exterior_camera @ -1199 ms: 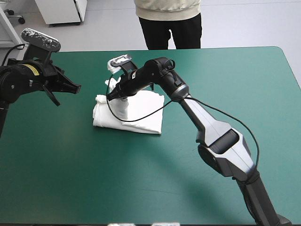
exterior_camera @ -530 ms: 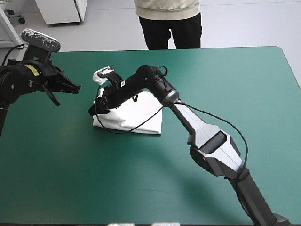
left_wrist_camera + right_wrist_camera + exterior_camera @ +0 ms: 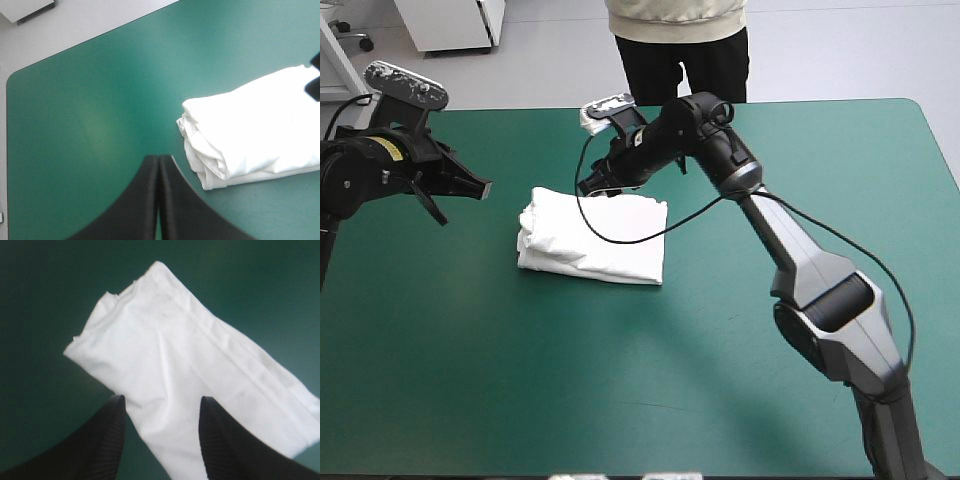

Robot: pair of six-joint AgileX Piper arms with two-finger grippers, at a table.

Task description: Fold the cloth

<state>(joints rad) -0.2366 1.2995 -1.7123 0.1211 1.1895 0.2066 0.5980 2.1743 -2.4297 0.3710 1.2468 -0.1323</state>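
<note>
My right hand (image 3: 590,183) has let go and backed off to the far edge of the T-shirt (image 3: 595,235), spread and empty. The folded bundle sits left of centre on the desk (image 3: 470,330); my left hand (image 3: 480,187) waits pressed together. Folding looks done.

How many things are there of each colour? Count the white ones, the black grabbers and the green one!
White: 1, the folded T-shirt.
Black: 2, the left gripper, shut, and the right gripper, open above the T-shirt's far edge.
Teal-green: 1, the table.
Total: 4.
</note>
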